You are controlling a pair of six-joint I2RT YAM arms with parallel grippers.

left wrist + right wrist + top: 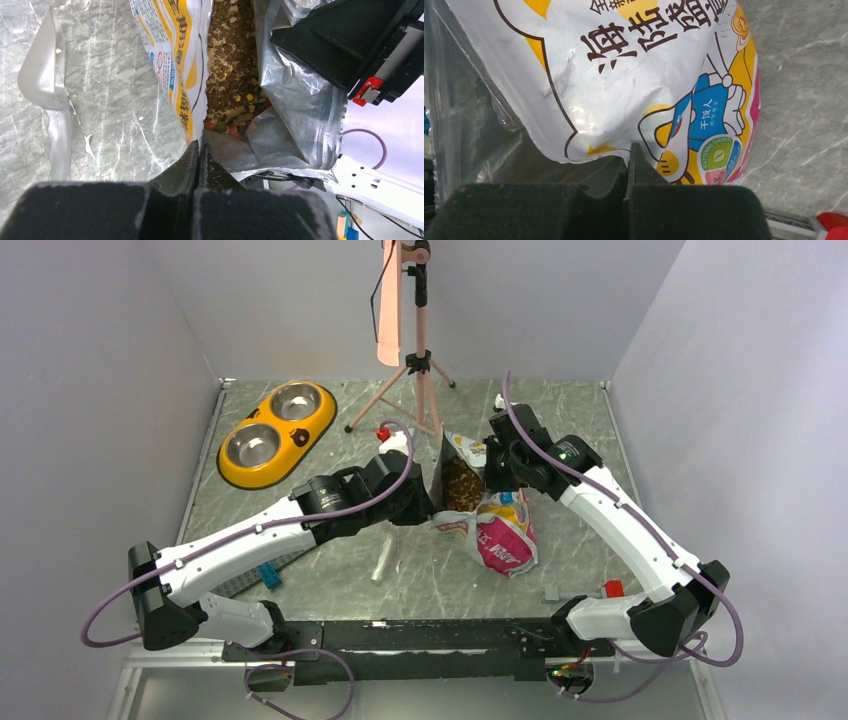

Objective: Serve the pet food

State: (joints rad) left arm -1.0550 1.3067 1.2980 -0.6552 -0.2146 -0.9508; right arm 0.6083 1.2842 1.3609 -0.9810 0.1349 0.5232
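Both arms were on the bag here, one at each side of its mouth. The left gripper was clenched tight on the left lip, and we could see the printed wall and its silver lining pinched right at the fingertips. Across from it, the right gripper had its fingers pressed flat together against the cartoon-printed face. From its own camera the bag's edge sat right at the tips, so we read that as a grasp on the right lip too. Why two grips? We judged it was to pull the mouth apart and hold the floppy top upright while the bag's lower half lay slumped on the table. And it worked, because the mouth gaped as a dark slot between the two grippers. The pet food was all down inside, a loose heap of brown and tan pellets with a few green, yellow and orange bits showing between the foil walls. The yellow double dish sat well apart at the far left, and we saw no kibble in either steel bowl, so the serving itself was not yet begun. A clear scoop lay on the table just left of the bag, untouched. With both grippers occupied, we reckoned one would have to let go before any scooping or tipping, and the lip could then sag shut.
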